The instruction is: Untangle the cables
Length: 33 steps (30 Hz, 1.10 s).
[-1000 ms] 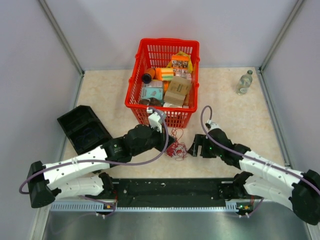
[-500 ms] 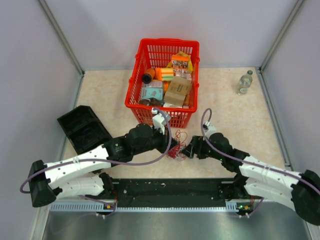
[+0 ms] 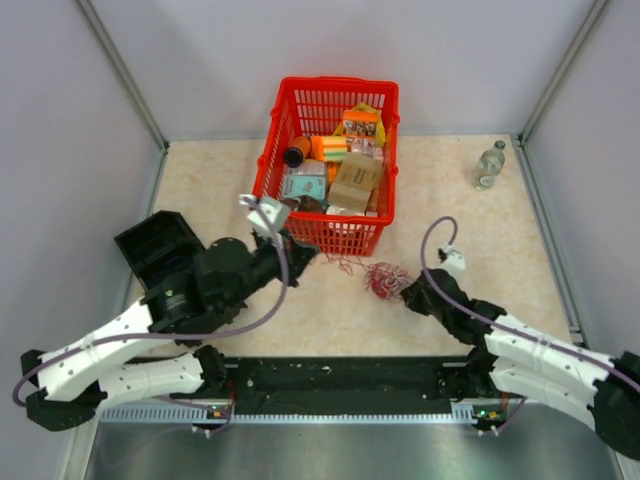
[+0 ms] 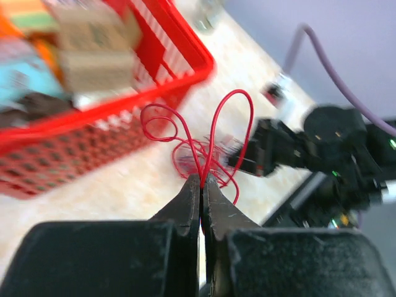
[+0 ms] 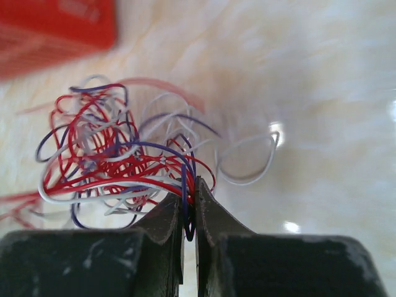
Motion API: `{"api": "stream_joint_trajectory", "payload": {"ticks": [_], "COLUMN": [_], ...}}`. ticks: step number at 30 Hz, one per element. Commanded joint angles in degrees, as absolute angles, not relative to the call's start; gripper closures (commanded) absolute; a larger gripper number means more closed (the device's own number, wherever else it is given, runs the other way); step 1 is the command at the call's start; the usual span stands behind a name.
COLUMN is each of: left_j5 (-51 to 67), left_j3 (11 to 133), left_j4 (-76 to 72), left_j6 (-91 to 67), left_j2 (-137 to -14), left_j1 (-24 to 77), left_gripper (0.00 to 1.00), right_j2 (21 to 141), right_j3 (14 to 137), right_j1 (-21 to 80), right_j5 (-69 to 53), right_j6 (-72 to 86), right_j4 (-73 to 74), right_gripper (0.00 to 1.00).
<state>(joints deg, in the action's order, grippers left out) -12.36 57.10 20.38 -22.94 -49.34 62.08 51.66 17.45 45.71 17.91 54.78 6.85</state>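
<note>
Cables (image 3: 383, 278) lie as a small loose tangle on the counter (image 3: 470, 225), just in front of the red basket (image 3: 262, 170) and between my two hands. A few red strands run out of it toward the left. Mostly red, with some dark-blue and whitish loops.

My left hand (image 4: 202, 182) is clenched on a couple of red strands, whose loops stand up past the tips. My right hand (image 5: 190, 199) is clenched on red and dark strands at the near edge of the tangle.

Step, as I judge it: draw the two grips apart. To do it well, I pull slow and low, hands going opposite ways, and watch the knot. If it tightens, let one side go and regrip a single loop. Thin wire may slip from the tips or snag on the basket mesh.

Counter is pale, marbled and glossy, with glare spots. Grey walls around it, a black tray (image 3: 165, 255) at left, a clear bottle (image 3: 489, 165) at far right.
</note>
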Motion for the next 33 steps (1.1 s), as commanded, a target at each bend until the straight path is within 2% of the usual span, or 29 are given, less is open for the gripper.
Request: {"api": "stream_joint_trajectory", "payload": {"ticks": [1, 4, 9, 14, 19, 25, 28, 31, 33], "left_j5": [-34.1, -37.0, -31.4, -30.9, -41.1, -45.9, -41.7, -32.1, -29.7], "left_j3": [65.9, 65.0, 62.1, 60.9, 61.4, 62.7, 61.5, 58.8, 57.3], "left_j4": [29.2, 29.4, 29.1, 28.4, 33.0, 37.1, 35.9, 31.4, 29.5], "left_j6": [-15.7, -16.2, -18.7, -19.7, -21.9, -21.2, -20.7, -19.3, -19.1], "left_j2": [-42.0, -39.5, -39.7, -38.2, -34.3, -30.1, -29.4, -29.4, -30.2], "left_j1": [62.0, 62.0, 62.0, 62.0, 62.0, 62.0, 62.0, 62.0, 62.0], "left_gripper": [1.00, 1.00, 1.00, 1.00, 1.00, 1.00, 1.00, 1.00, 1.00], "right_j2": [40.0, 34.0, 35.8, 35.4, 32.1, 31.1, 32.7, 34.3, 34.1], "right_j3": [18.7, 19.1, 22.6, 24.3, 24.0, 25.1, 26.1, 25.8, 24.6], "right_j1": [35.5, 32.6, 32.7, 32.5, 22.7, 8.5, 8.1, 8.6, 9.0], "right_j5": [30.7, 27.5, 31.6, 34.5, 29.4, 23.5, 21.4, 15.4, 16.9], "right_j6": [57.2, 53.6, 52.7, 53.2, 55.3, 50.3, 45.7, 43.0, 43.8], "right_j4": [28.5, 30.1, 35.7, 39.4, 39.4, 38.0, 36.0, 34.0, 34.1], "right_gripper": [1.00, 1.00, 1.00, 1.00, 1.00, 1.00, 1.00, 1.00, 1.00]}}
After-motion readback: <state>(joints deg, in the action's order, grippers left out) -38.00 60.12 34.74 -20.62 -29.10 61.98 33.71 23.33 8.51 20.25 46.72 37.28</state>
